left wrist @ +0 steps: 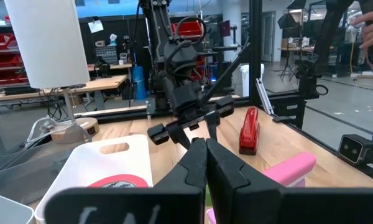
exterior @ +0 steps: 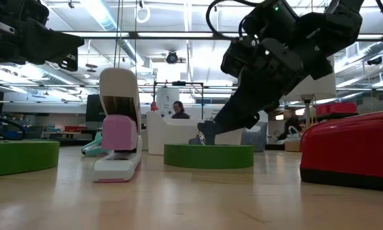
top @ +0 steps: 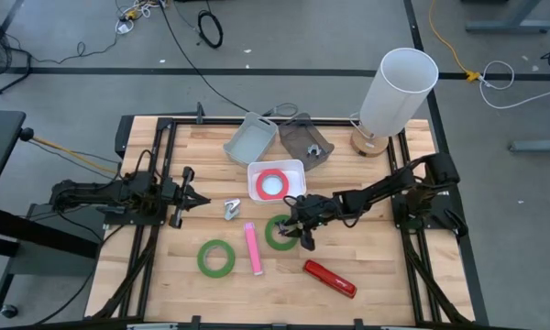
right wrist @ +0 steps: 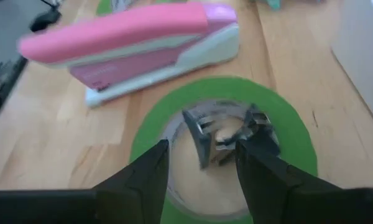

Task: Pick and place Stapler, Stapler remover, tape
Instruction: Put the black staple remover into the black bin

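A green tape roll (top: 272, 240) (right wrist: 286, 124) lies flat at mid-table. My right gripper (top: 298, 231) (right wrist: 202, 146) slants down over its open centre, fingers open. A small blurred dark-grey thing (right wrist: 227, 134) shows inside the hole; I cannot tell what it is. A second green roll (top: 204, 259) lies flat nearer the front left. A red roll (top: 259, 183) lies in a white tray (top: 254, 168). The pink stapler (top: 253, 249), the red stapler (top: 330, 279) and the stapler remover (top: 232, 210) rest on the wood. My left gripper (top: 185, 194) waits shut at the left, level. My right gripper comes slanting down from the table's right at the green roll's inner rim (right wrist: 174, 134). Its open fingers (exterior: 206, 135) stand at the roll's top edge. I cannot tell whether they touch the roll, which lies flat on the table.
Two grey bins (top: 250, 139) (top: 304, 142) and a white lamp (top: 394, 92) stand at the far edge. The pink stapler (right wrist: 137, 37) lies close to the left of the green roll. Bare wood shows at the near right, past the red stapler (exterior: 351, 150).
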Robot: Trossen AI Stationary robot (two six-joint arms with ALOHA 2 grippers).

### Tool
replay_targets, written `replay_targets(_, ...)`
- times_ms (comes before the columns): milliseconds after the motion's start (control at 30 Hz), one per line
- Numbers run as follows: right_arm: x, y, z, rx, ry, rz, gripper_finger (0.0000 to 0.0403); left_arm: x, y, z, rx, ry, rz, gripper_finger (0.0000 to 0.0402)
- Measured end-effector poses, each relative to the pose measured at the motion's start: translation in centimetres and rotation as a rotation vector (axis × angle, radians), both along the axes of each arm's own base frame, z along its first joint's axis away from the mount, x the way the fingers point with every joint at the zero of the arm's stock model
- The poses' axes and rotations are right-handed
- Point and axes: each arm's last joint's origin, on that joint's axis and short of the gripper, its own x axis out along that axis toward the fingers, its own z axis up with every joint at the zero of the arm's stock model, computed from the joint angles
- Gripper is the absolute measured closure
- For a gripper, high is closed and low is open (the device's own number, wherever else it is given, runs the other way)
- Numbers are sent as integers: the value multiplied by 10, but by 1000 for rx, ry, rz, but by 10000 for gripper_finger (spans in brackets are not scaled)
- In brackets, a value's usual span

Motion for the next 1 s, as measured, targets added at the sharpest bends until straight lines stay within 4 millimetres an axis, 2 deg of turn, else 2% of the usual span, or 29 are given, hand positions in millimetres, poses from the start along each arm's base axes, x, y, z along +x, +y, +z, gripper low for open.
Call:
replay_targets(233, 1, 0, -7, -1, 16, -2, 223, 0, 0, 0, 0, 0, 0, 394)
replay_targets(633, 1, 0, -7, 0, 19, 0, 295, 0, 0, 0, 0, 0, 0, 394)
replay_targets(1000, 1, 0, -7, 0, 20, 1, 336, 0, 0, 0, 0, 0, 0, 394)
